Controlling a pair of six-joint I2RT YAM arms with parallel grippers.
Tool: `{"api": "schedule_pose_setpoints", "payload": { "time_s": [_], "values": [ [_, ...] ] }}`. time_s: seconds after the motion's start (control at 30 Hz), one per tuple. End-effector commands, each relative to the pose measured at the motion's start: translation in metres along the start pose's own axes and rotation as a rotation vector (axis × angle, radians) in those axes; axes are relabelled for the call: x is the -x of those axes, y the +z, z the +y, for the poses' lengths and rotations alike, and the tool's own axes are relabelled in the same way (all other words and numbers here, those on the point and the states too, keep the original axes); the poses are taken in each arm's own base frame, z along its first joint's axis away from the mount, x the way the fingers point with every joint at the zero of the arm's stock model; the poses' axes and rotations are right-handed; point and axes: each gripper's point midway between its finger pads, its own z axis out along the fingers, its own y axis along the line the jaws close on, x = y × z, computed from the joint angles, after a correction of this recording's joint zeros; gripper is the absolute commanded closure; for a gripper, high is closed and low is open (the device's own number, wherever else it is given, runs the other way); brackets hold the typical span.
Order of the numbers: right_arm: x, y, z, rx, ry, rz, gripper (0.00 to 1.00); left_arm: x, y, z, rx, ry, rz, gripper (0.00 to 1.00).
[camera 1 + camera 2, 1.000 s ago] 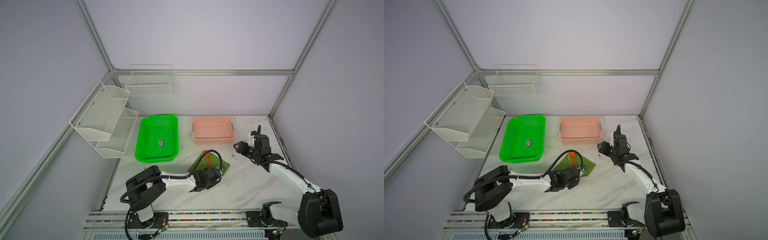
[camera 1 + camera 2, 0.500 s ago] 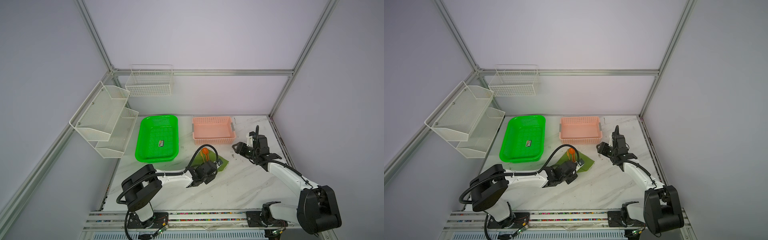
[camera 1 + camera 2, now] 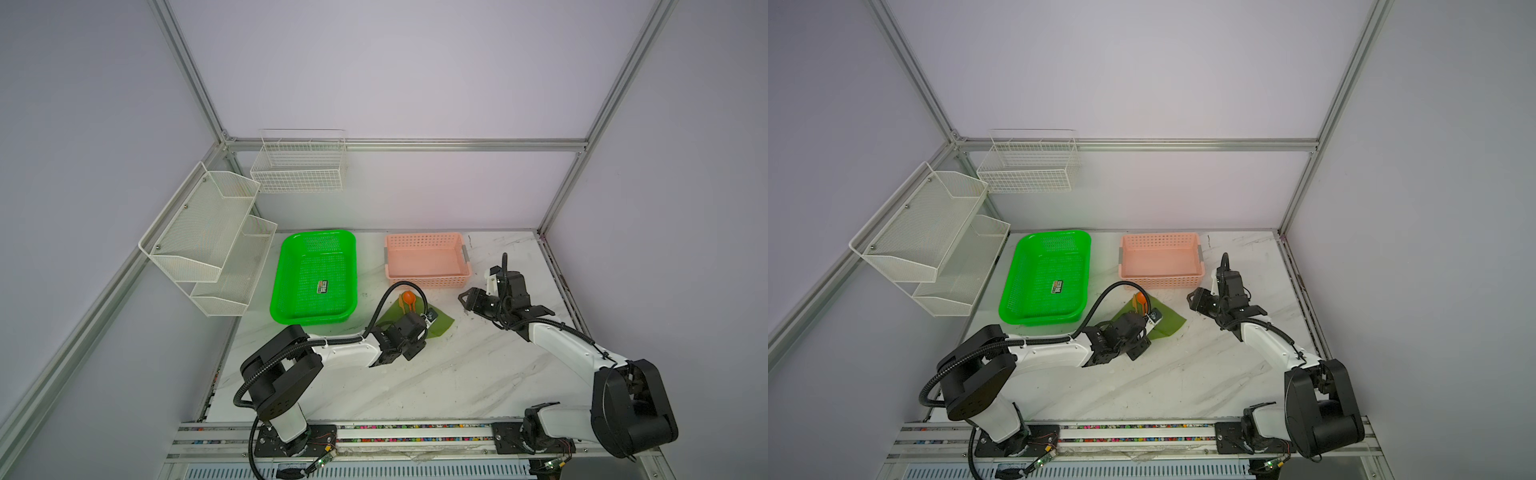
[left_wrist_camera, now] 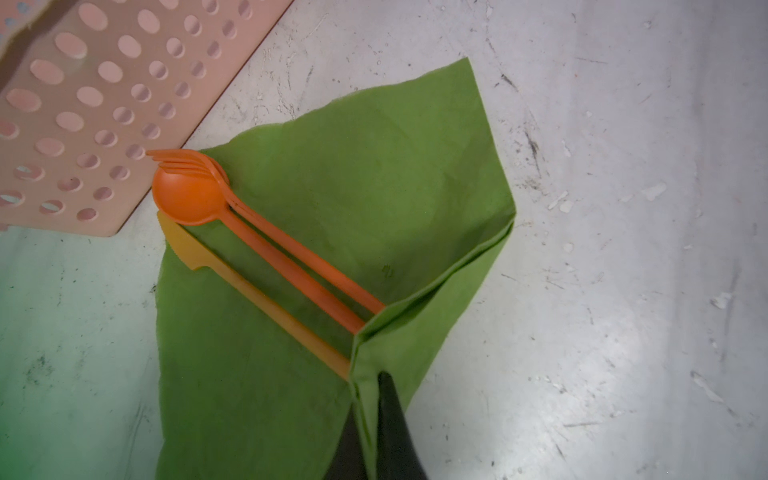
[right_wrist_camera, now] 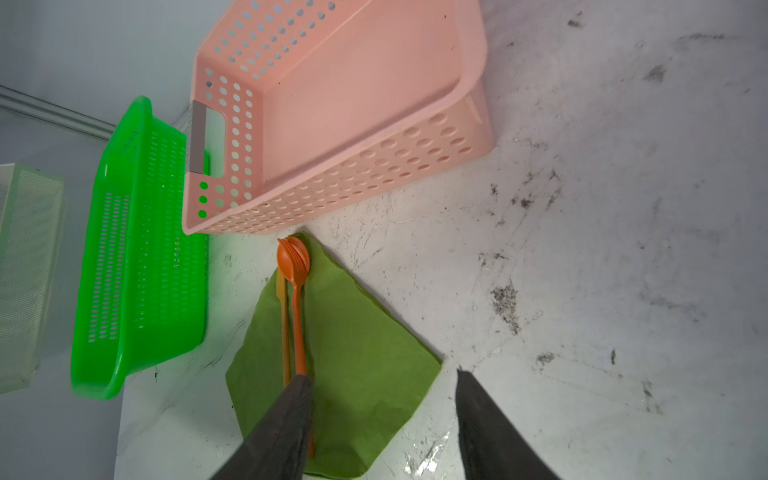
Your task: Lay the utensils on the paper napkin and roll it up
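Gently pull thin olive-green paper napkin [image 4: 374, 187], pinched in left gripper [image 4: 368, 415], over opaque orange plastic utensils [image 4: 291, 272]; right gripper [image 5: 382, 374] open-jawed, empty.

paper napkin [image 4: 374, 166]: matt, lightly creased paper
utensils [image 4: 187, 195]: smooth, opaque orange plastic
pink basket [image 5: 374, 166]: matt perforated plastic
green tray [image 5: 137, 257]: glossy plastic
tabletop [image 4: 623, 208]: marble-look, scuffed, kinda shiny
wall racks [image 3: 199, 224]: white-coated wire mesh
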Motion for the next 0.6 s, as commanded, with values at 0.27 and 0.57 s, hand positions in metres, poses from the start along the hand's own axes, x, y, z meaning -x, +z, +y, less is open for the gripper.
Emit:
{"api": "schedule_pose_setpoints", "payload": {
  "time_s": [0.27,0.57],
  "values": [
    [-0.053,0.029,0.0,-0.045,0.011,0.11,0.44,0.041,-0.005,0.006,-0.058,-0.11,-0.096,0.95],
    [-0.067,0.026,0.01,-0.022,0.001,0.117,0.45,0.044,0.002,0.018,-0.011,-0.164,-0.095,0.84]
  ]
}}
